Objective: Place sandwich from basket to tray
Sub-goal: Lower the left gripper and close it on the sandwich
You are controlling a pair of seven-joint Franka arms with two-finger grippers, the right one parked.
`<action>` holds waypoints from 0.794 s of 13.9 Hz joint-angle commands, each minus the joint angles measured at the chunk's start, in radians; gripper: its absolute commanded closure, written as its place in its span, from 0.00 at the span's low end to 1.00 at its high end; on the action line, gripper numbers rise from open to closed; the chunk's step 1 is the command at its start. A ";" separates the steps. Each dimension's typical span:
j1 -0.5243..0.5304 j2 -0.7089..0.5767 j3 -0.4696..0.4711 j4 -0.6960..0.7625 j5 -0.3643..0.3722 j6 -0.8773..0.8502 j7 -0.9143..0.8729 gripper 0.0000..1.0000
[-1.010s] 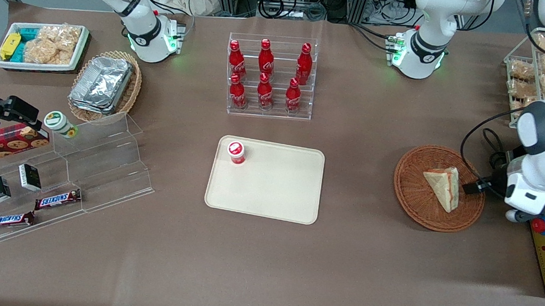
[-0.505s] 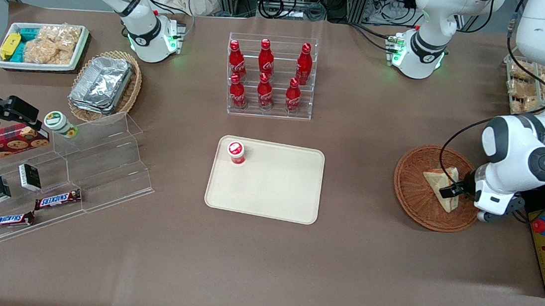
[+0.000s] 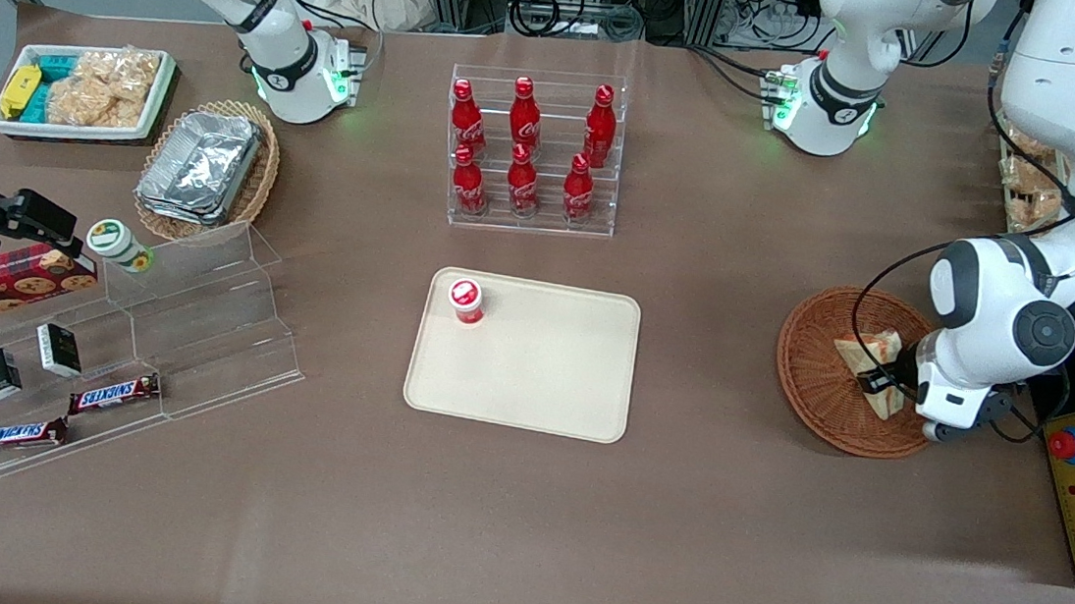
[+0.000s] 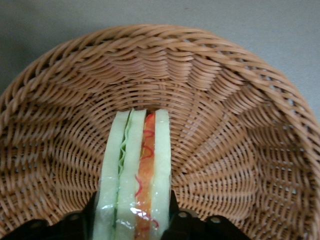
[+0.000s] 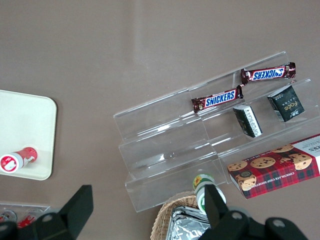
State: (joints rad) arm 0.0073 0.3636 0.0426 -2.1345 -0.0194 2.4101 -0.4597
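Gripper [image 3: 877,382] dropped into basket [image 3: 810,392] since a second ago; fingers [image 4: 82,220] straddled sandwich [image 4: 134,175] (unclamped, apparently) — grasp imminent.

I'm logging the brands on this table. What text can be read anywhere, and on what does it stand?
"SNICKERS": two candy bars on the clear stepped stand.
"Coca-Cola" script: red bottles, only partly legible.
Cookie box: lettering too small to read.
Two small dark boxes: print blurred.
Sandwich, basket, tray: no text.
The gripper straddles the sandwich in the basket.
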 commanded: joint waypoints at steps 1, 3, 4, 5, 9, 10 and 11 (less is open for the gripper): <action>-0.015 -0.018 -0.003 0.016 -0.010 -0.005 -0.037 0.74; -0.036 -0.055 -0.003 0.053 -0.008 -0.046 -0.039 0.75; -0.044 -0.083 -0.003 0.089 -0.007 -0.104 -0.037 0.75; -0.056 -0.109 -0.003 0.143 -0.004 -0.188 -0.037 0.76; -0.136 -0.158 -0.003 0.443 0.009 -0.570 -0.028 0.76; -0.157 -0.164 -0.004 0.512 0.007 -0.638 -0.025 0.76; -0.183 -0.166 -0.010 0.572 0.006 -0.698 -0.025 0.76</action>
State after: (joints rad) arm -0.1315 0.1826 0.0304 -1.6866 -0.0187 1.8222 -0.4823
